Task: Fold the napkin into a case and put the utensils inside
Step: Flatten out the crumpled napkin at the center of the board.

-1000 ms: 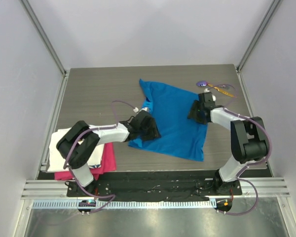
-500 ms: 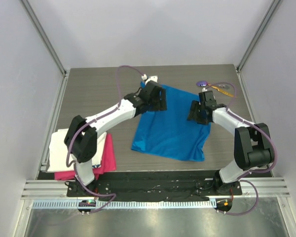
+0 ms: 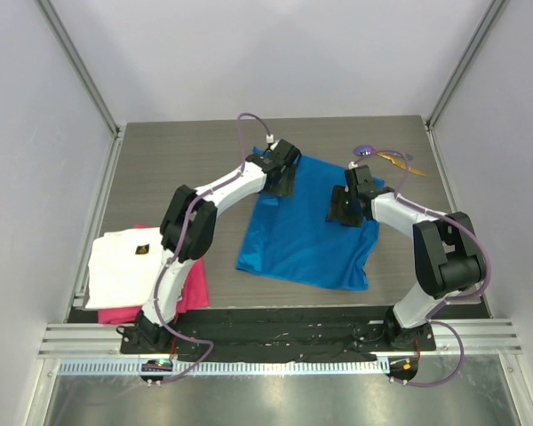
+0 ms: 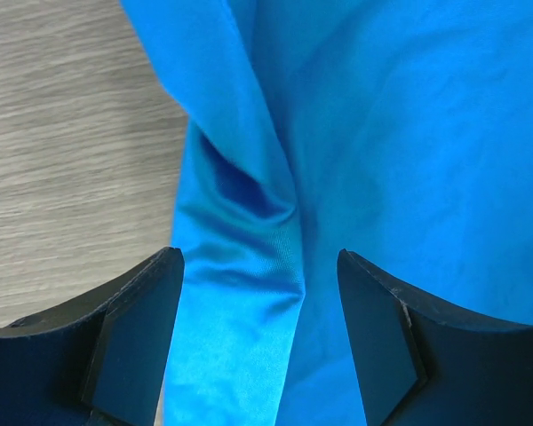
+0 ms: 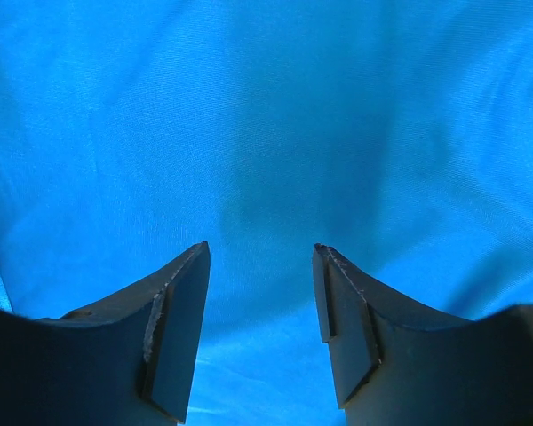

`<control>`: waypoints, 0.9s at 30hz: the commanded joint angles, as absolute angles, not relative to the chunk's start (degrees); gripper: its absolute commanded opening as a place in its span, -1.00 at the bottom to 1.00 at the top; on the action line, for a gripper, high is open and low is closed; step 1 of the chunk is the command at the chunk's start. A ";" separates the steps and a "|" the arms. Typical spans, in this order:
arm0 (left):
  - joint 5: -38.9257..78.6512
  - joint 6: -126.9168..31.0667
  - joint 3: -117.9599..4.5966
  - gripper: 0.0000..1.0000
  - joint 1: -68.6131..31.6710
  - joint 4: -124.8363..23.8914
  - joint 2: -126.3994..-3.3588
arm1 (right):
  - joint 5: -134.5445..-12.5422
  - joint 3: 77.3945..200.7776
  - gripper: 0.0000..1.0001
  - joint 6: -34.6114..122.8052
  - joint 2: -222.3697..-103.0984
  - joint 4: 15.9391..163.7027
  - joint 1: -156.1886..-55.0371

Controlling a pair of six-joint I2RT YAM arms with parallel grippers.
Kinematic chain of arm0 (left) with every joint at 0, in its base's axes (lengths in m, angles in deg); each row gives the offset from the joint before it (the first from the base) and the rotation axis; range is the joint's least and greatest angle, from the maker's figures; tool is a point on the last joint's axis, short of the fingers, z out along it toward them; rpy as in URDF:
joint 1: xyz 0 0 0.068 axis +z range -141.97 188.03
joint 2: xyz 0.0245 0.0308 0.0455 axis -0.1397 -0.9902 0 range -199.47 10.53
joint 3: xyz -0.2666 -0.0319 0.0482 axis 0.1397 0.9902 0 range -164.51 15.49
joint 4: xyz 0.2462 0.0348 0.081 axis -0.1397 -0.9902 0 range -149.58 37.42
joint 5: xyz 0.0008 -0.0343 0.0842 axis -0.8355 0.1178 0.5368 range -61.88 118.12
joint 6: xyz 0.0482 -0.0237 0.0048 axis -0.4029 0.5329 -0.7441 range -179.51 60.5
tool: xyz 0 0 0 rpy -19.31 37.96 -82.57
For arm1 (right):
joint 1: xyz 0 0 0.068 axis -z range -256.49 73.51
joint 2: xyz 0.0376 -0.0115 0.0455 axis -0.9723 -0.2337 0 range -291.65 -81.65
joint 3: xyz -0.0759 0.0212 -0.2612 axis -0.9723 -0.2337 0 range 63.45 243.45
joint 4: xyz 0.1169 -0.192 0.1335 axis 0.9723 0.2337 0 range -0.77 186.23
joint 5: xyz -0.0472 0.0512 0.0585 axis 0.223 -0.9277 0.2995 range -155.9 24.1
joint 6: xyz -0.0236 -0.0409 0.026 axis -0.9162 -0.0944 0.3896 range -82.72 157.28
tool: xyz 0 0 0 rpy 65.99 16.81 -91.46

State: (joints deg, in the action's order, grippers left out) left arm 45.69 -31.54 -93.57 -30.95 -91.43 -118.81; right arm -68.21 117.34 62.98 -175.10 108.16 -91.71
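The bright blue napkin (image 3: 306, 226) lies spread on the dark table, with a fold along its far left edge. My left gripper (image 3: 278, 185) is open over that far left corner; in the left wrist view (image 4: 259, 266) its jaws straddle a raised crease of the napkin (image 4: 249, 204). My right gripper (image 3: 342, 209) is open over the napkin's right part; the right wrist view (image 5: 260, 257) shows only flat blue cloth (image 5: 266, 115) between the jaws. The two utensils lie on the table at the far right: the purple-headed one (image 3: 364, 150) and the orange-yellow one (image 3: 398, 161).
A folded white cloth (image 3: 133, 266) lies on a pink cloth (image 3: 191, 288) at the near left of the table. Grey walls and metal rails enclose the table (image 3: 178, 160) on three sides.
My left arm has swung from the napkin's near left edge up to its far left corner. The right gripper has shifted slightly left on the napkin. The white cloth is now uncovered.
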 commanded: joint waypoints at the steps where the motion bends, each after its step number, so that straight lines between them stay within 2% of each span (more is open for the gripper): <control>1: 47.45 -32.26 -97.89 0.47 -29.86 -93.97 -121.38 | -67.58 118.38 0.11 63.82 -175.61 105.57 -92.22; 3: 48.25 -32.43 -98.42 0.46 -28.98 -95.02 -122.27 | -66.18 118.38 0.08 63.91 -176.05 105.49 -92.31; 10: 48.87 -36.56 -97.72 -0.06 -21.78 -97.57 -122.54 | -62.04 117.86 -0.03 66.37 -178.94 104.78 -91.52; 14: 49.57 -38.32 -95.96 -0.04 -15.81 -99.06 -116.41 | -60.37 117.77 -0.05 66.02 -180.96 104.96 -90.29; 19: 51.07 -36.40 -92.10 0.17 -10.35 -100.38 -108.66 | -59.93 117.42 -0.07 65.06 -181.59 105.13 -89.05; 23: 43.44 -34.82 -85.79 0.21 -9.46 -97.06 -102.86 | -63.08 118.29 -0.08 63.91 -180.71 104.70 -89.32; 24: 37.15 -33.94 -84.20 0.21 -9.55 -95.83 -100.68 | -63.44 118.56 -0.09 63.57 -180.44 104.78 -89.75; 27: 28.77 -29.63 -78.66 0.20 -10.68 -89.68 -98.46 | -63.27 120.14 -0.07 63.12 -179.22 105.57 -91.42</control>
